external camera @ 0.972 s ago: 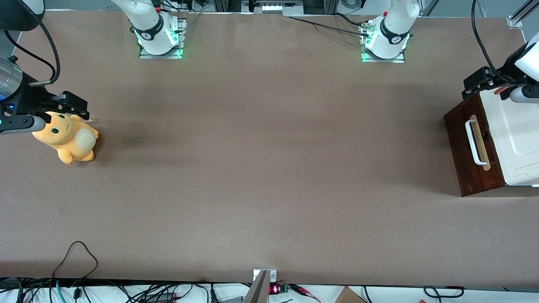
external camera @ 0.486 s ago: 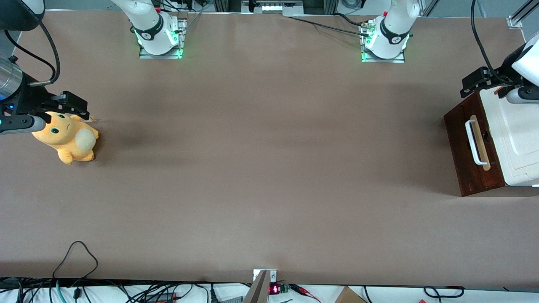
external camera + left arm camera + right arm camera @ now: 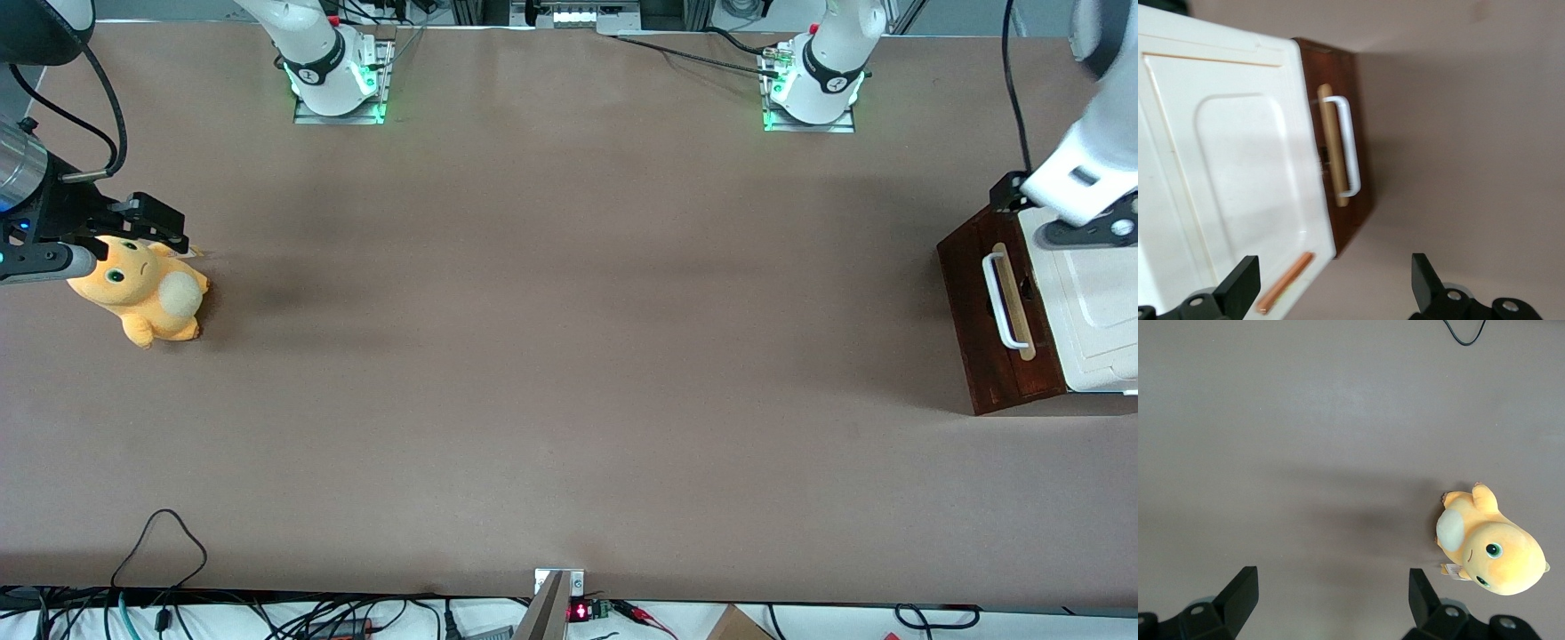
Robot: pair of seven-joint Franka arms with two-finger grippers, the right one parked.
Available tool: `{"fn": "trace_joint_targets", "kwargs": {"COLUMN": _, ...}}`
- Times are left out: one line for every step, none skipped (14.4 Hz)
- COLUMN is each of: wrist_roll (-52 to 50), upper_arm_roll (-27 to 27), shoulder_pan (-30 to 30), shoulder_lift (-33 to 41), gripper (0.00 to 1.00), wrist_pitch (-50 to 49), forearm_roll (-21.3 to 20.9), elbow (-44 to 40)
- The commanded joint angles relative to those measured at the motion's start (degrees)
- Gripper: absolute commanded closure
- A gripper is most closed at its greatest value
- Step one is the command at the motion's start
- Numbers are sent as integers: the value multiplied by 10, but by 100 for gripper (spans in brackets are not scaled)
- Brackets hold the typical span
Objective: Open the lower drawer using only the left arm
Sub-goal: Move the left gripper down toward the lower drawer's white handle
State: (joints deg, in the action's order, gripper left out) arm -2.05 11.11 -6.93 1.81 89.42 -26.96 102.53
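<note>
- The table (image 3: 551, 356) carried a small cabinet (image 3: 1098, 307) at the working arm's end and an orange plush toy (image 3: 142, 293) at the parked arm's end, well apart from each other.
- The left arm (image 3: 1080, 178) stood above the cabinet's top edge, farther from the front camera than the handle.
- The cabinet lay with its cream-white panel (image 3: 1238, 173) facing up; that panel bore a small copper strip handle (image 3: 1285, 283) and was not the target.
- The lower drawer (image 3: 991, 320) showed as the dark reddish-brown front on the side of the cabinet facing the middle of the table. It appeared fully closed, flush with the cabinet body.
- The tool (image 3: 1335, 290) hovered above the cabinet with its fingers (image 3: 1238, 283) set wide apart, holding nothing and touching nothing.
- The white bar handle (image 3: 1348, 147) sat on a pale wood strip (image 3: 1330, 143), with a visible gap between bar and strip.
- Judgement: the step in hand was the approach. The task was barely begun.
- Recommendation: bring the tool down in front of the drawer, straddle the middle of the bar, close firmly, then pull straight outward along the table. An off-centre grip risks dragging or skewing the whole cabinet.
</note>
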Motion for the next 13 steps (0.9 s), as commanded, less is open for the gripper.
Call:
{"fn": "trace_joint_targets", "kwargs": {"wrist_roll": -78, "upper_arm_roll": 43, "shoulder_pan": 3, "shoulder_lift": -13, "gripper": 0, "wrist_pitch": 3, "forearm_roll": -117, "elbow": 49}}
{"fn": "trace_joint_targets", "kwargs": {"wrist_roll": -112, "upper_arm_roll": 58, "shoulder_pan": 3, "shoulder_lift": -17, "gripper": 0, "wrist_pitch": 2, "forearm_roll": -151, "elbow": 74}}
{"fn": "trace_joint_targets", "kwargs": {"wrist_roll": -144, "upper_arm_roll": 73, "shoulder_pan": 3, "shoulder_lift": -27, "gripper": 0, "wrist_pitch": 1, "forearm_roll": -180, "elbow": 96}}
{"fn": "trace_joint_targets", "kwargs": {"wrist_roll": -172, "upper_arm_roll": 83, "shoulder_pan": 3, "shoulder_lift": -36, "gripper": 0, "wrist_pitch": 1, "forearm_roll": -207, "elbow": 111}}
{"fn": "trace_joint_targets", "kwargs": {"wrist_roll": -204, "upper_arm_roll": 86, "shoulder_pan": 9, "shoulder_lift": -44, "gripper": 0, "wrist_pitch": 0, "forearm_roll": -235, "elbow": 135}}
{"fn": "trace_joint_targets", "kwargs": {"wrist_roll": -224, "upper_arm_roll": 86, "shoulder_pan": 23, "shoulder_lift": -56, "gripper": 0, "wrist_pitch": -7, "forearm_roll": -259, "elbow": 151}}
{"fn": "trace_joint_targets", "kwargs": {"wrist_roll": -253, "upper_arm_roll": 86, "shoulder_pan": 33, "shoulder_lift": -76, "gripper": 0, "wrist_pitch": -32, "forearm_roll": -292, "elbow": 158}}
{"fn": "trace_joint_targets", "kwargs": {"wrist_roll": -285, "upper_arm_roll": 86, "shoulder_pan": 51, "shoulder_lift": -101, "gripper": 0, "wrist_pitch": -62, "forearm_roll": -320, "elbow": 159}}
{"fn": "trace_joint_targets", "kwargs": {"wrist_roll": -304, "upper_arm_roll": 86, "shoulder_pan": 68, "shoulder_lift": -129, "gripper": 0, "wrist_pitch": -89, "forearm_roll": -356, "elbow": 160}}
{"fn": "trace_joint_targets", "kwargs": {"wrist_roll": -309, "upper_arm_roll": 86, "shoulder_pan": 72, "shoulder_lift": -146, "gripper": 0, "wrist_pitch": -102, "forearm_roll": -389, "elbow": 165}}
{"fn": "trace_joint_targets", "kwargs": {"wrist_roll": -306, "upper_arm_roll": 86, "shoulder_pan": 72, "shoulder_lift": -155, "gripper": 0, "wrist_pitch": -103, "forearm_roll": -410, "elbow": 166}}
{"fn": "trace_joint_targets", "kwargs": {"wrist_roll": -301, "upper_arm_roll": 86, "shoulder_pan": 68, "shoulder_lift": -155, "gripper": 0, "wrist_pitch": -102, "forearm_roll": -412, "elbow": 163}}
{"fn": "trace_joint_targets", "kwargs": {"wrist_roll": -296, "upper_arm_roll": 85, "shoulder_pan": 66, "shoulder_lift": -153, "gripper": 0, "wrist_pitch": -99, "forearm_roll": -410, "elbow": 161}}
